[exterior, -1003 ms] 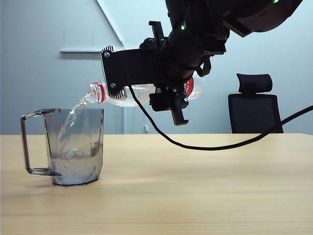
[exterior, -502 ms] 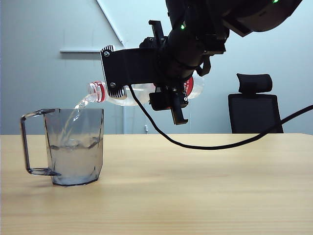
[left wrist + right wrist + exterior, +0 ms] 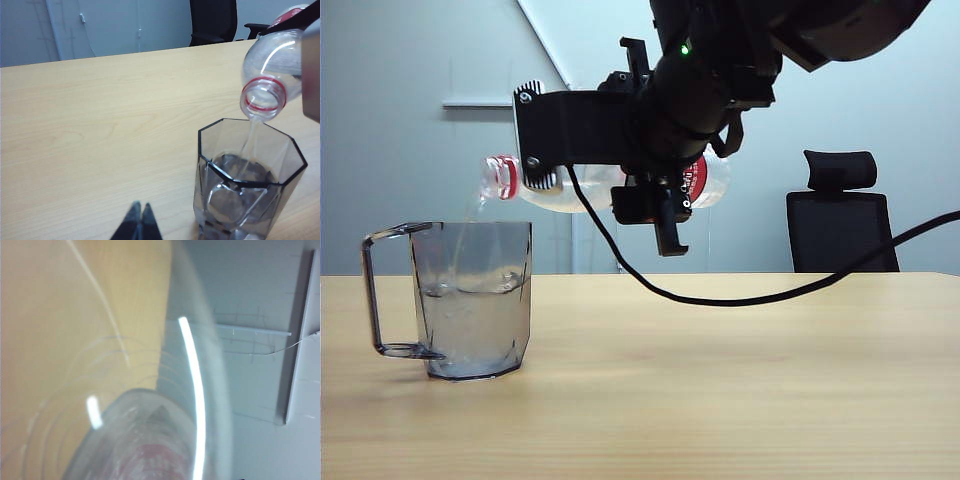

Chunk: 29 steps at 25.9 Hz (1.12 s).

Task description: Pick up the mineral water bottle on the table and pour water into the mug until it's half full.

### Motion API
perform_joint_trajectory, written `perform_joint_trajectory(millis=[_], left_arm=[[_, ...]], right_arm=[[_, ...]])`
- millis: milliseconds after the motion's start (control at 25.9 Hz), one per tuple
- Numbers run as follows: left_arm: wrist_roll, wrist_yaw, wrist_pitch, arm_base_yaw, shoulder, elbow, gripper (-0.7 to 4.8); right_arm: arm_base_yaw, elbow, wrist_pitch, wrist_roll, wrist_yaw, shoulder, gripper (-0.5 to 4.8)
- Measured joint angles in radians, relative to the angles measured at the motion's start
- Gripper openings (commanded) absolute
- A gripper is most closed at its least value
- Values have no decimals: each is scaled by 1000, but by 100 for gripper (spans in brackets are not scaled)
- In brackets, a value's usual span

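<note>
Smoky-grey plastic of the mug (image 3: 470,300), standing on the pale wood table (image 3: 720,380) at the left of the exterior view, handle turned away from the arm. Inside it, water (image 3: 470,330) up from a little lower a second ago to roughly the halfway mark, perhaps a touch over, with the surface rippled.

Above, pinched crosswise in the right gripper (image 3: 658,185): the mineral water bottle (image 3: 585,190), gripped at the labelled part, one finger over the body and one under it. Lying almost level now, red neck ring over the mug's far rim. Shifted toward the handle side since a second ago, neck lifted a little. Stream thinned from a broad splashing arc to a narrow thread, seen from the left wrist falling straight from the bottle mouth into the cup. Nothing in the right wrist view but the blurred curved wall of the bottle, table and grey wall behind.

Left gripper (image 3: 140,222) parked low beside the mug, tips pressed together, holding nothing.

Judged from the level: target reached or just passed. Next, probably righting the bottle promptly to cut the flow. Risk of overshooting half if left tipped, and of drips on the wood while swinging away.
</note>
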<state>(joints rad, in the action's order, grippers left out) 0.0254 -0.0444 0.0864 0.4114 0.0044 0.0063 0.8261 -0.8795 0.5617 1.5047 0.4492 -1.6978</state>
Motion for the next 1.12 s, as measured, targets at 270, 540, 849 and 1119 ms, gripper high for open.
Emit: perform_joint_trajectory(millis=[270, 540, 849, 1119], left_arm=[[0, 0, 0, 0, 0, 0, -2], [0, 0, 0, 0, 0, 0, -2], [0, 0, 0, 0, 0, 0, -2], [0, 0, 0, -12, 0, 0, -2]], right_arm=[[2, 0, 0, -122, 67, 0, 251], [8, 0, -31, -235, 72, 17, 251], [14, 2, -78, -449, 62, 70, 251], [13, 2, -146, -821, 30, 177, 251]])
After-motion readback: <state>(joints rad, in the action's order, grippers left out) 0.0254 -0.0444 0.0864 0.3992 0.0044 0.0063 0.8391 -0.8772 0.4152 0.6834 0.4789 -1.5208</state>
